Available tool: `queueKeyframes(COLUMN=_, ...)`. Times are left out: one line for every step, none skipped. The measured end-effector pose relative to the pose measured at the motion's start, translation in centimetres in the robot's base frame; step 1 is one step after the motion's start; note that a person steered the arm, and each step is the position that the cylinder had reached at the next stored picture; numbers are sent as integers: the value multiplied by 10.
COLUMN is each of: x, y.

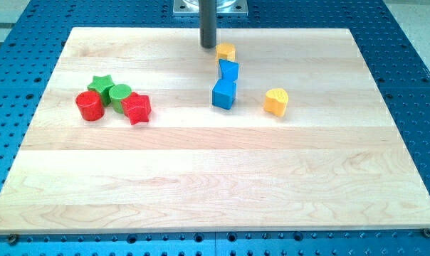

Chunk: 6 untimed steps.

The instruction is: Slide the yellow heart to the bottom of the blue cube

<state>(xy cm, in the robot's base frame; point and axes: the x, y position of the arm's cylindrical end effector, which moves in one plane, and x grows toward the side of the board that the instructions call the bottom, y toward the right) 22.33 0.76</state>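
Observation:
The yellow heart (275, 102) lies right of the board's middle. The blue cube (224, 94) stands to its left, a short gap between them. A second blue block (228, 70) touches the cube from above, and a small yellow block (226, 51) sits above that one, so the three form a short column. My tip (208, 46) rests near the view's top, just left of the small yellow block, well above and left of the yellow heart.
At the view's left is a cluster: a red cylinder (89, 106), a green star (100, 86), a green cylinder (119, 94) and a red star (137, 108). The wooden board (215, 178) lies on a blue perforated table.

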Motion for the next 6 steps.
queueKeyframes(x=22, y=98)
queueKeyframes(x=109, y=166)
queueKeyframes(x=173, y=150)
queueKeyframes(x=219, y=122)
queueKeyframes(x=216, y=111)
queueKeyframes(x=185, y=116)
